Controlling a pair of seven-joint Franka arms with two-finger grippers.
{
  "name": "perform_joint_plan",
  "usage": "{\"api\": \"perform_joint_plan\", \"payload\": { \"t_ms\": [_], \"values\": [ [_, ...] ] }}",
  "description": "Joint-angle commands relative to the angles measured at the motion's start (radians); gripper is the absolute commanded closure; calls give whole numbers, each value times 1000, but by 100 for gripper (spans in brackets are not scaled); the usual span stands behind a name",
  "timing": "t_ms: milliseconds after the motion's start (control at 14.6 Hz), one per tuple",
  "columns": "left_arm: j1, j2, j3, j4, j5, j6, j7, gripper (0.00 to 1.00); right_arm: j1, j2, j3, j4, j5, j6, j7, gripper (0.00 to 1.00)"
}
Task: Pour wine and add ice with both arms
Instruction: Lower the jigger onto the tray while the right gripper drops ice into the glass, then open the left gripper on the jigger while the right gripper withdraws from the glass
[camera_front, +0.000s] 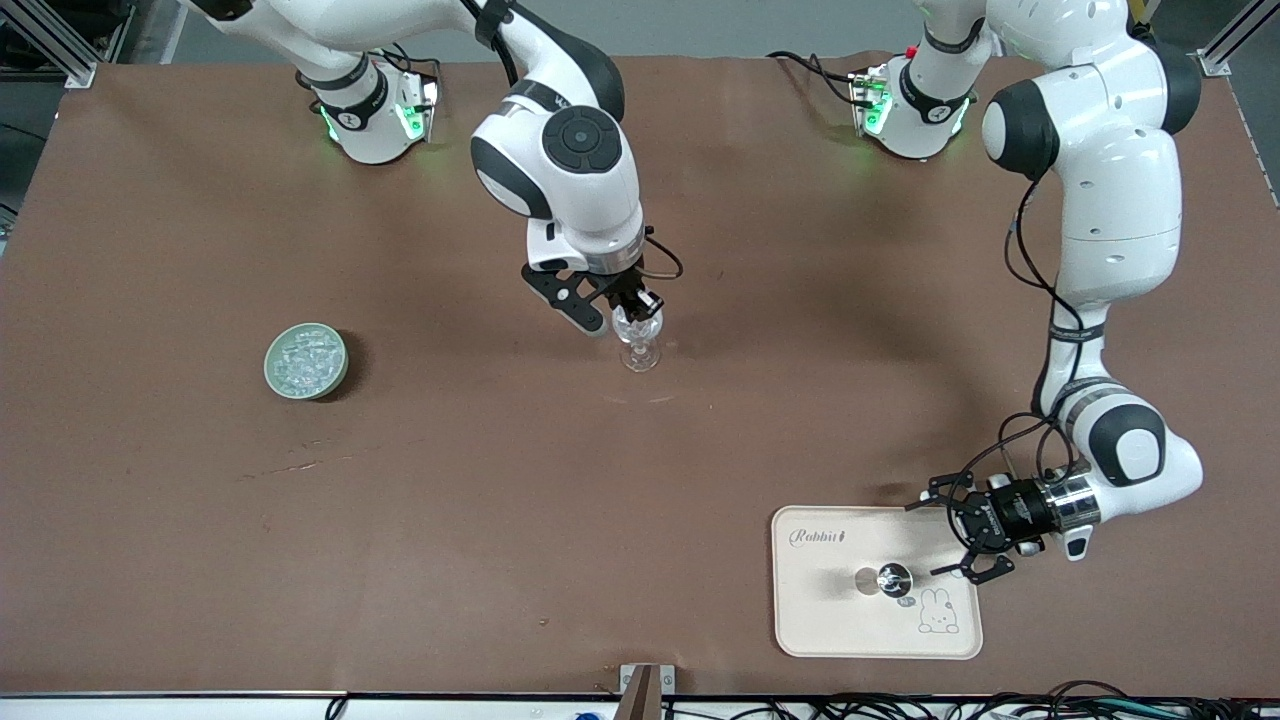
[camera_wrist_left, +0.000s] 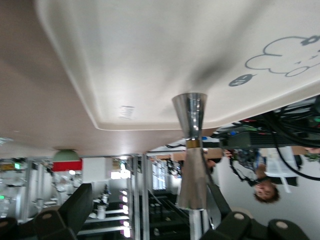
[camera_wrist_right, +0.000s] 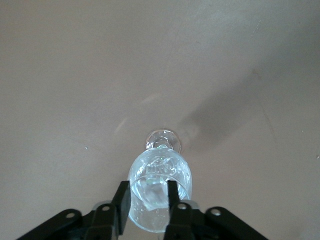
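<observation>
The right claw (camera_front: 634, 308) hangs directly over the wine glass (camera_front: 640, 340) at mid-tabletop, fingers (camera_wrist_right: 121, 200) spread just above the rim and gripping nothing, with a clear ice chunk (camera_wrist_right: 152, 192) seen between them inside the bowl. More ice (camera_front: 305, 358), small glittery pieces, fills the green bowl (camera_front: 306, 361) toward the right arm's end, well apart from the glass. The left claw (camera_front: 975, 535) hovers released at the edge of the cream tray (camera_front: 830, 620), beside the upright metal jigger (camera_front: 893, 578); brown tabletop (camera_front: 500, 520) lies between the items.
</observation>
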Motion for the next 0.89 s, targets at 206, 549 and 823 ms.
{"api": "perform_joint_plan", "payload": {
  "t_ms": [206, 549, 823],
  "values": [
    [-12, -82, 30, -42, 155, -29, 14, 0, -7, 12, 12, 36, -26, -9, 18, 32],
    [-5, -95, 31, -40, 198, -33, 24, 0, -33, -52, 14, 56, -29, -76, -15, 0],
    [12, -189, 30, -36, 452, -50, 217, 0, -109, -179, 11, 57, -35, -176, -217, 0]
  ]
}}
